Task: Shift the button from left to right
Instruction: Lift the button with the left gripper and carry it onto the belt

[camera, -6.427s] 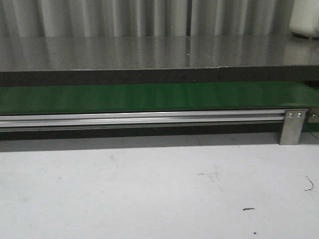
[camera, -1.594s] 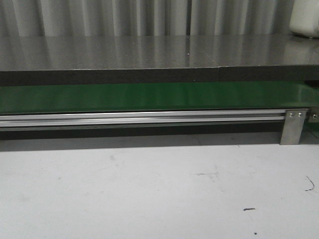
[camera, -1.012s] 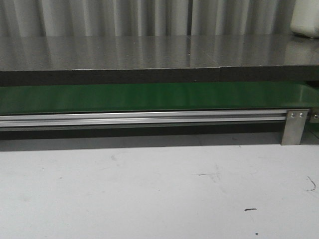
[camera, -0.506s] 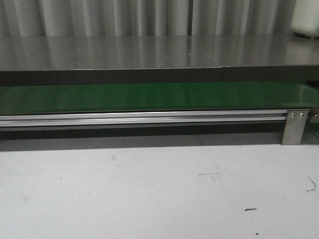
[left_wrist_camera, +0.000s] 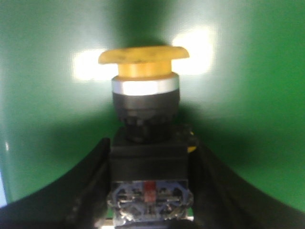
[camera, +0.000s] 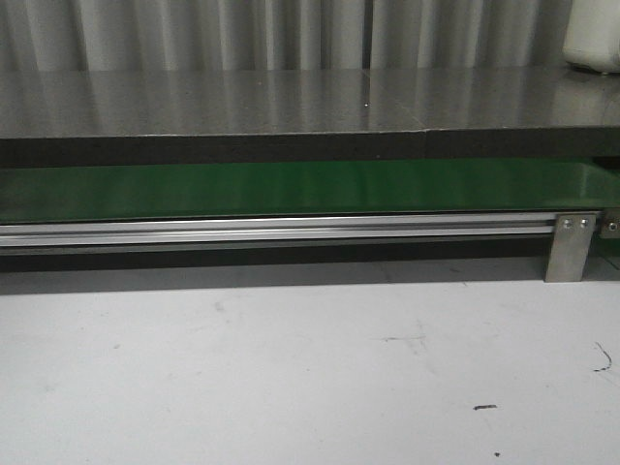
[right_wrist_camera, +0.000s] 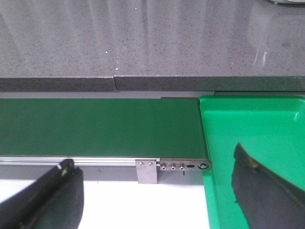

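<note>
The button (left_wrist_camera: 145, 119) fills the left wrist view: an orange round cap on a black boxy body with a silver ring. My left gripper (left_wrist_camera: 147, 160) is shut on its black body, one dark finger (left_wrist_camera: 90, 176) on each side. A green surface lies behind it. My right gripper (right_wrist_camera: 155, 191) is open and empty, with its fingers (right_wrist_camera: 52, 195) wide apart above the right end of the green belt (right_wrist_camera: 95, 126). The front view shows the belt (camera: 291, 189) but neither gripper nor the button.
A bright green tray (right_wrist_camera: 252, 124) adjoins the belt's right end. A metal bracket (right_wrist_camera: 147, 171) holds the belt's aluminium rail (camera: 271, 231). A dark grey counter (camera: 291, 102) runs behind the belt, with a white object (camera: 593, 34) at its far right. White tabletop (camera: 291, 368) lies in front.
The front view sways by a few pixels. Nothing else in it has visibly changed.
</note>
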